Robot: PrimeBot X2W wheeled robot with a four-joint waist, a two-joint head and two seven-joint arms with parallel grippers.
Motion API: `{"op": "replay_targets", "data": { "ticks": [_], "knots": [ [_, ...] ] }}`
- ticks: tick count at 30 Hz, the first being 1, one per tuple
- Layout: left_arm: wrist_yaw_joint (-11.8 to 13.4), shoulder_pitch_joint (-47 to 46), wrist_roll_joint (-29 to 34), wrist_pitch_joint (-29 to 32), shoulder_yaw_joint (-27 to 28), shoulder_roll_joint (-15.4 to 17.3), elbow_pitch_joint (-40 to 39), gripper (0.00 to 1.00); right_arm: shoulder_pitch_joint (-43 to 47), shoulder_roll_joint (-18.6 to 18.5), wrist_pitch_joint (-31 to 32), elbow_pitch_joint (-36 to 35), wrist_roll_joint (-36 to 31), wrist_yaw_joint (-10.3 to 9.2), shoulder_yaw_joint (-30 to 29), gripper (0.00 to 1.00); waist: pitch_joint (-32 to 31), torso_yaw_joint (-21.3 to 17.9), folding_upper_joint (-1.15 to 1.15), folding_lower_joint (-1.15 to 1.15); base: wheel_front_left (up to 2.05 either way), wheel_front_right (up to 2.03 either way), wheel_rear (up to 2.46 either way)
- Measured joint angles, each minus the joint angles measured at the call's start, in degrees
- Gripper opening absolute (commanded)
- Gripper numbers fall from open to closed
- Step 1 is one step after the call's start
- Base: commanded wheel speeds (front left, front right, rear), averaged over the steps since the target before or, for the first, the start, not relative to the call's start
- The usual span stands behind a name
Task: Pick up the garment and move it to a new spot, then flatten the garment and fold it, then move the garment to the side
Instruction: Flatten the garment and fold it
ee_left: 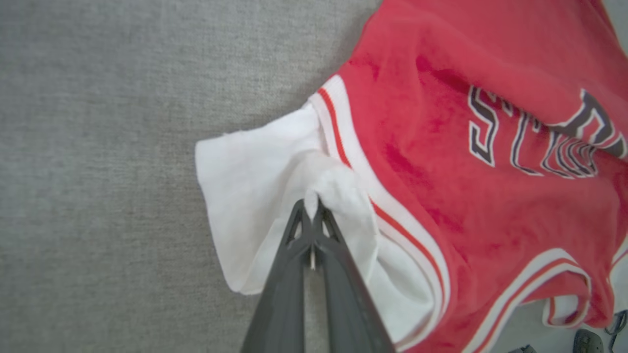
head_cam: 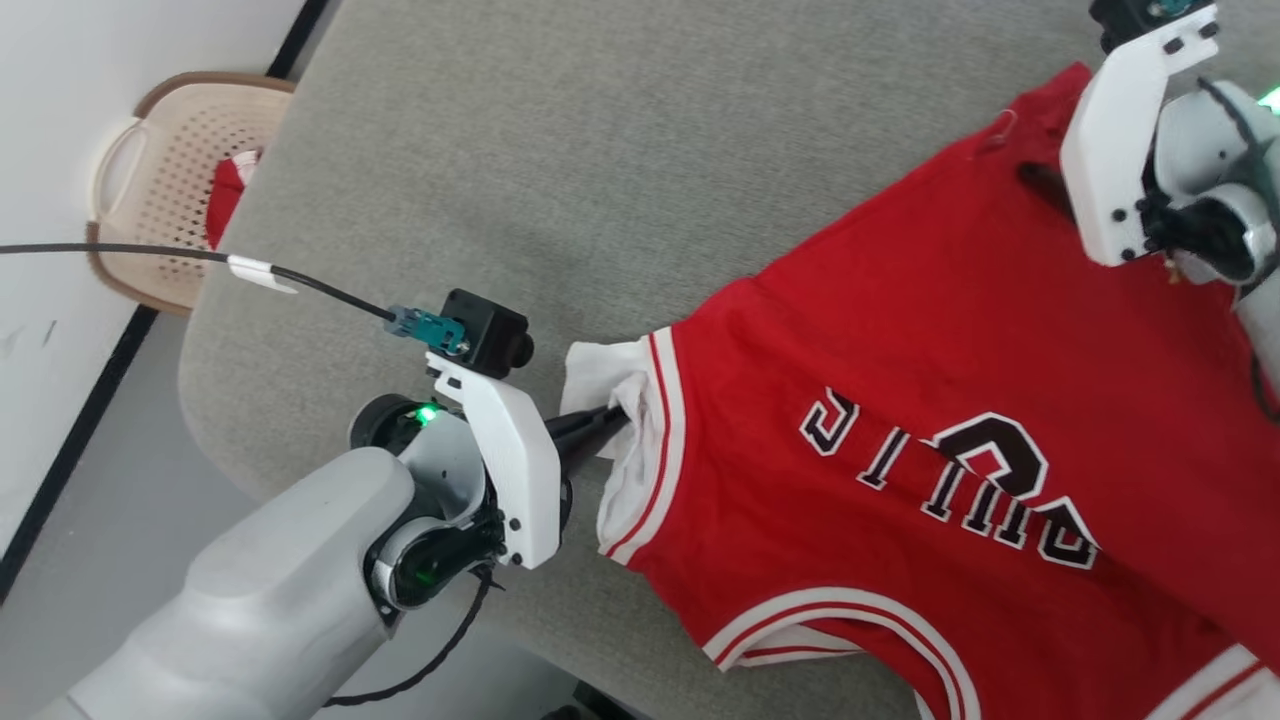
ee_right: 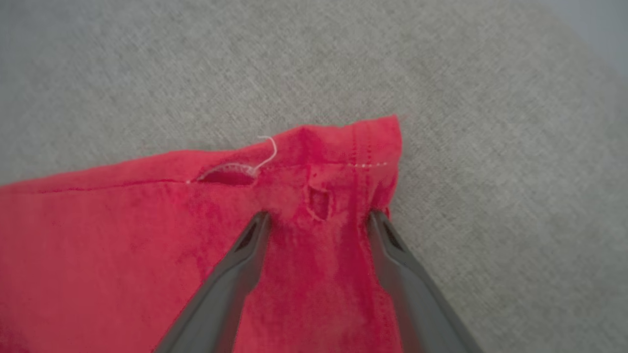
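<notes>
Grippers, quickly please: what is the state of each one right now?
Left gripper: closed on the garment, at its white sleeve.
Right gripper: open, fingers spread over the garment's red corner, holding nothing.

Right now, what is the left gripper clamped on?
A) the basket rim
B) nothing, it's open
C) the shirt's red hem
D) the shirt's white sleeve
D: the left gripper is shut on a bunched fold of the white sleeve of the shirt.
</notes>
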Motion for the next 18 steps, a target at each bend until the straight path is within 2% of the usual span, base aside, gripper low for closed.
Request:
{"op": "replay_targets", "data": {
  "ticks": [7, 8, 9, 13, 18],
  "knots": [
    [-1.42, -0.03, -0.14, -0.40, -0.33, -1.41, 3.07, 0.00, -2.99, -1.05, 3.85, 5.90, 4.13, -0.02, 5.90, 1.00, 0.12, 1.21, 0.00, 0.00, 0.00, 0.00, 0.00],
    [-1.59, -0.03, -0.19, -0.46, -0.35, -1.42, 3.46, 0.00, -3.11, -1.23, 4.05, 6.14, 4.88, -0.02, 6.42, 0.55, 0.03, 1.19, 0.00, 0.00, 0.00, 0.00, 0.00],
    [-1.82, -0.06, -0.26, -0.46, -0.36, -1.40, 3.85, 0.00, -3.12, -1.46, 4.00, 6.24, 5.53, -0.02, 6.81, 0.00, -0.10, 1.13, 0.00, 0.00, 0.00, 0.00, 0.00],
    [-2.32, -0.81, -0.62, 0.05, -0.38, -0.57, 4.81, 0.00, -3.09, -2.60, 1.56, 6.61, 7.34, 0.01, 8.59, 0.00, -0.83, 0.19, 0.00, 0.00, 0.00, 0.00, 0.00],
    [-2.76, -3.05, -0.59, 2.07, 0.22, 3.38, 4.58, 0.00, -2.99, -3.49, -2.10, 5.19, 9.01, 0.05, 9.82, 0.00, -2.24, -2.31, 0.00, 0.00, 0.00, 0.00, 0.00]
  ]
}}
